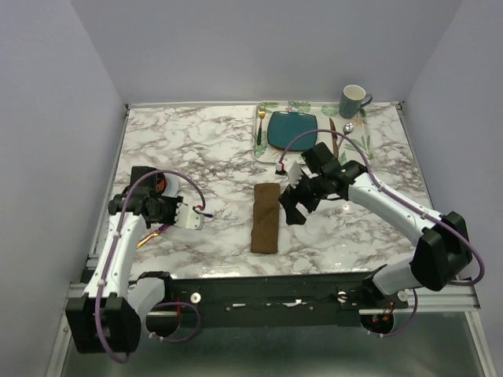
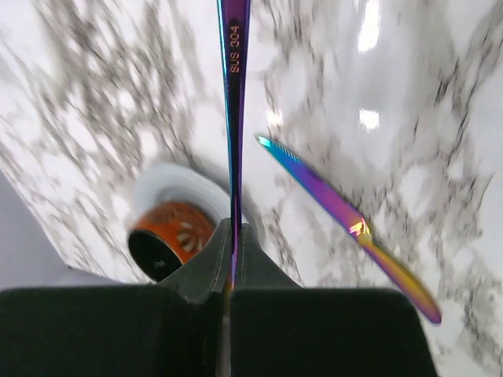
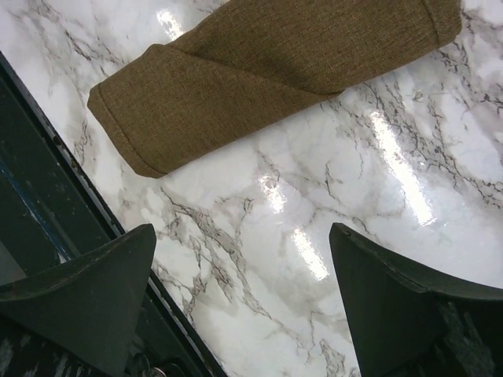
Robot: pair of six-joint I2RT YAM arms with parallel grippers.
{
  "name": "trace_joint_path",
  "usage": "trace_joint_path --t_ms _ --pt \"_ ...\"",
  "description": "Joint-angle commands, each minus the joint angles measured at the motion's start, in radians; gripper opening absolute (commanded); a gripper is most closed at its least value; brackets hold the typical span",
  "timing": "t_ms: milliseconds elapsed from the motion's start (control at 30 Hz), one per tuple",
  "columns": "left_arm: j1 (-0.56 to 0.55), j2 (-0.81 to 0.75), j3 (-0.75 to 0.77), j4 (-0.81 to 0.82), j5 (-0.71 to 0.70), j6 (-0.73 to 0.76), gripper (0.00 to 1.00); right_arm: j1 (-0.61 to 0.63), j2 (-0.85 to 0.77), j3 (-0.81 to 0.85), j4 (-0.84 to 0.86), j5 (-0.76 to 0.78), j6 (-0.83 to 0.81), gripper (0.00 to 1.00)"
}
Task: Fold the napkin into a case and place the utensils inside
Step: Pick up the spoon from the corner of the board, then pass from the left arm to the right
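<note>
The brown napkin (image 1: 266,217) lies folded into a long narrow strip at the table's middle; one end of it shows in the right wrist view (image 3: 259,75). My left gripper (image 1: 196,218) is at the left, shut on the handle of an iridescent utensil (image 2: 233,118) stamped SUS 304; its jaws (image 2: 233,229) pinch it edge-on. A second iridescent utensil (image 2: 346,216), with a serrated blade, lies on the marble beside it. My right gripper (image 1: 293,206) hovers just right of the napkin, open and empty (image 3: 244,236).
At the back right a leaf-printed placemat (image 1: 269,107) carries a teal plate (image 1: 292,130), a gold fork (image 1: 260,126) and a dark knife (image 1: 332,140); a grey-green mug (image 1: 354,100) stands behind. The black front rail (image 3: 47,196) runs along the table's front edge.
</note>
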Motion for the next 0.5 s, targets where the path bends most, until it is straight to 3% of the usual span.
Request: trace_joint_path --t_ms 0,100,133,200,267,333,367,400,467 --pt "-0.140 -0.113 0.100 -0.002 0.241 -0.297 0.00 -0.034 -0.069 0.042 -0.021 0.021 0.023 1.00" --pt "-0.261 -0.139 0.162 0.186 0.260 -0.557 0.00 -0.086 -0.057 0.099 -0.050 -0.086 0.053 1.00" --pt "-0.298 -0.145 0.165 0.317 0.232 -0.720 0.00 -0.116 -0.049 0.157 -0.065 -0.129 0.059 1.00" --pt "-0.395 -0.115 0.229 0.337 0.212 -0.783 0.00 -0.152 -0.011 0.229 -0.125 -0.258 0.066 1.00" --pt "-0.452 -0.029 0.295 0.313 0.236 -0.945 0.00 -0.212 0.006 0.328 -0.153 -0.350 0.079 1.00" --pt "-0.460 0.089 0.404 0.299 0.329 -1.120 0.00 -0.256 0.009 0.384 -0.155 -0.361 0.073 1.00" --pt "-0.460 0.130 0.438 0.293 0.374 -1.311 0.00 -0.264 0.002 0.424 -0.148 -0.321 0.054 1.00" --pt "-0.460 0.170 0.493 0.290 0.423 -1.396 0.00 -0.265 -0.015 0.430 -0.136 -0.289 0.001 1.00" --pt "-0.461 0.279 0.518 0.334 0.601 -1.614 0.00 -0.267 -0.110 0.404 -0.062 -0.213 -0.082 1.00"
